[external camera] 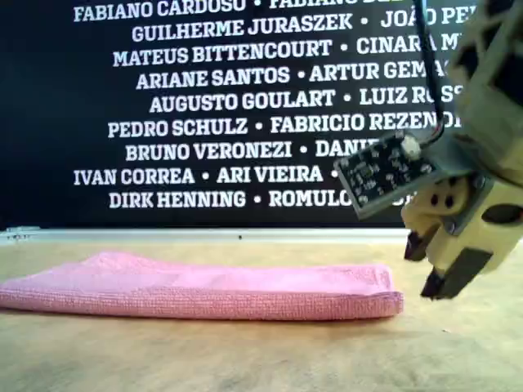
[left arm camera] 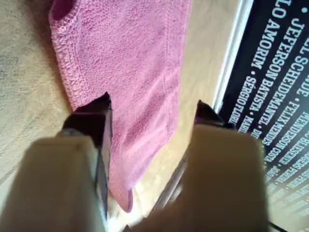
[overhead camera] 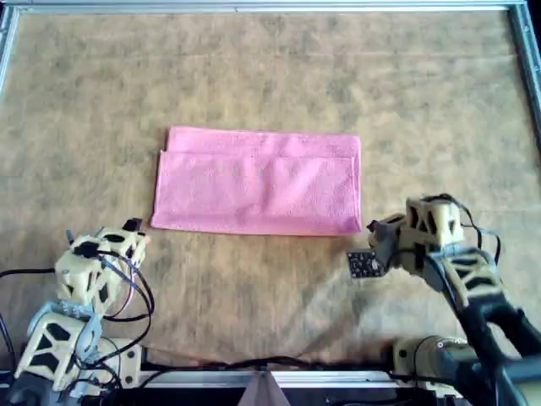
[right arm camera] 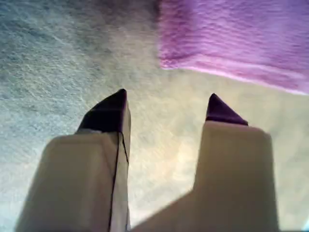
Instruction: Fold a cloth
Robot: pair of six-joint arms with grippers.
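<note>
The pink, slightly fuzzy fabric cloth (overhead camera: 258, 182) lies folded in half into a long flat rectangle near the middle of the tan felt-like table cover (overhead camera: 270, 76), its upper layer sitting a little short of the far edge so a strip of the under layer shows. Near the cloth's lower left corner in the overhead view sits the left gripper (overhead camera: 127, 237), its dark-tipped jaws spread apart with nothing between them, the cloth just ahead. The right gripper (overhead camera: 376, 241) sits just beside the cloth's lower right corner in that view, raised off the table, jaws likewise parted and empty. Behind the table stands a black board with white names (external camera: 229, 106).
</note>
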